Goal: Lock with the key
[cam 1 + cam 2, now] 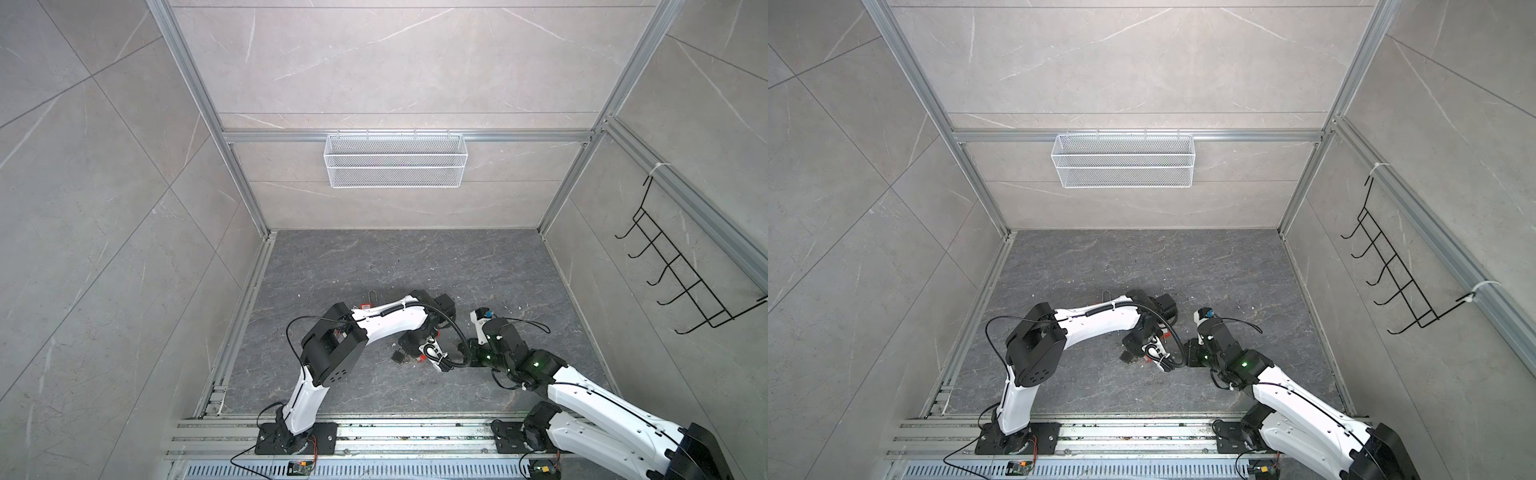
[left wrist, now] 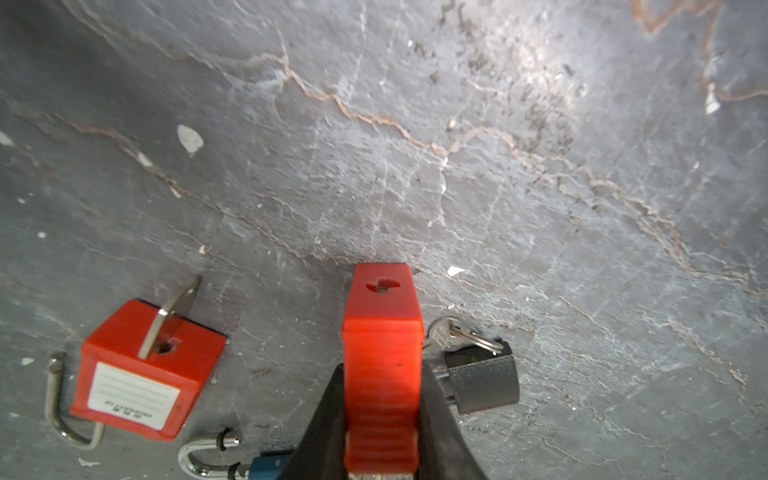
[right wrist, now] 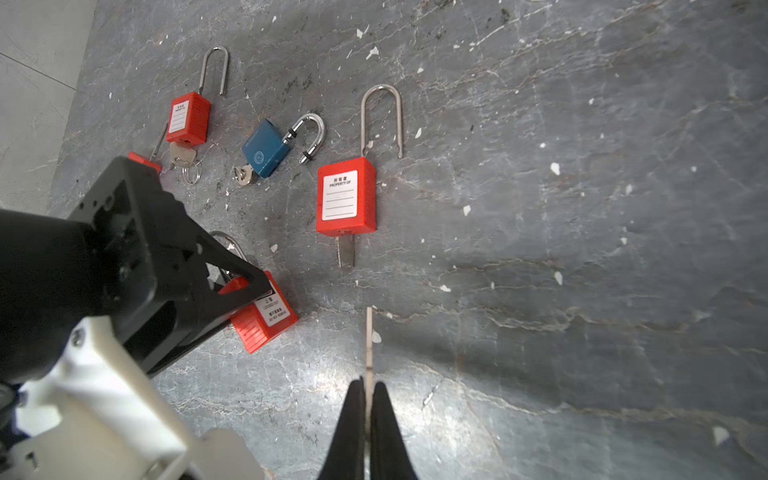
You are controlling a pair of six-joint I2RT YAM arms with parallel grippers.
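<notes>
Dark marble counter (image 1: 374, 266), tiled walls (image 1: 395, 62). In left claw (image 2: 381, 368), clamped across flat sides: red padlock (image 2: 380, 320), keyhole (image 2: 382, 286) outward. In right claw (image 3: 368, 382), pinched shut: thin key (image 3: 369, 332), blade forward. Likely light, rigid, slick; best gripped by body and bow.

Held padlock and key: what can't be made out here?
Red padlock in the left hand: the shackle is cut off by the bottom edge in the left wrist view and partly behind that hand in the right wrist view.
Key in the right hand: edge-on in the right wrist view, so teeth and bow are unreadable.
Both top views: both mostly under the arms, too small.
</notes>
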